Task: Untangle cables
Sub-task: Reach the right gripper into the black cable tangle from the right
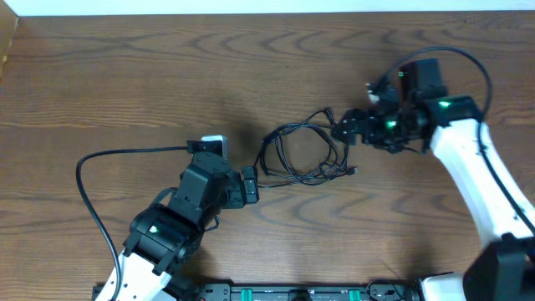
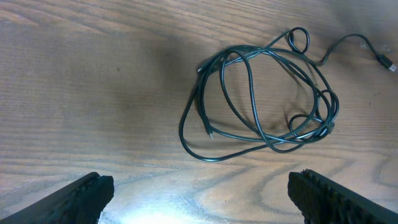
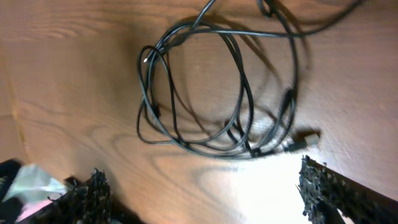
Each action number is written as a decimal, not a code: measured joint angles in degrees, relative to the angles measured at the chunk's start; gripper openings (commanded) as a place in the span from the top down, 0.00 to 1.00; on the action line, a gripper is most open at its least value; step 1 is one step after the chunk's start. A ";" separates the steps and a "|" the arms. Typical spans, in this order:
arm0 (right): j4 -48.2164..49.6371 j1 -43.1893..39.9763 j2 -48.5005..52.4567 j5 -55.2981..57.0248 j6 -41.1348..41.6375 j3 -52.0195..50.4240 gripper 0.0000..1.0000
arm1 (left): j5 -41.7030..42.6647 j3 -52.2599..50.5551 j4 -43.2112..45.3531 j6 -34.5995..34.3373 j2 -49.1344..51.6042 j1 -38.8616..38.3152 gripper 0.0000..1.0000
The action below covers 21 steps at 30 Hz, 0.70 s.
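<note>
Cables (image 1: 303, 155) lie tangled just ahead of both grippers. Left gripper (image 1: 249, 186) jaws wide apart; right gripper (image 1: 346, 130) jaws apart.

The table (image 1: 167, 75) is brown with dark, wavy wood grain. The cables (image 2: 250, 81) are black, one plug end pale. The left tool (image 1: 249, 184) is black. The right arm (image 1: 472, 163) is white, with green lights.
</note>
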 measured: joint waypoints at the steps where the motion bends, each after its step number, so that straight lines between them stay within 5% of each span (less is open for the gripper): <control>1: 2.05 2.03 2.40 0.76 0.20 0.00 0.09 | 0.02 0.00 0.02 0.02 -0.02 0.00 0.02; 7: 4.55 6.62 11.04 7.34 1.36 0.00 0.14 | 0.00 0.00 0.02 0.00 -0.02 0.00 0.02; 9: 5.38 6.91 13.64 9.01 2.01 0.00 0.30 | 0.02 0.00 0.02 0.00 0.00 0.00 0.02; 12: 6.10 7.13 18.01 9.49 2.43 0.00 0.75 | 0.02 0.00 0.04 0.00 0.00 0.00 0.02; 16: 7.15 7.50 21.64 6.73 3.19 0.00 0.99 | 0.02 0.00 0.02 -0.11 0.00 0.00 0.02; 21: 10.64 7.65 22.34 -0.22 2.40 0.00 0.99 | 0.02 0.00 0.02 -0.13 0.00 0.00 0.02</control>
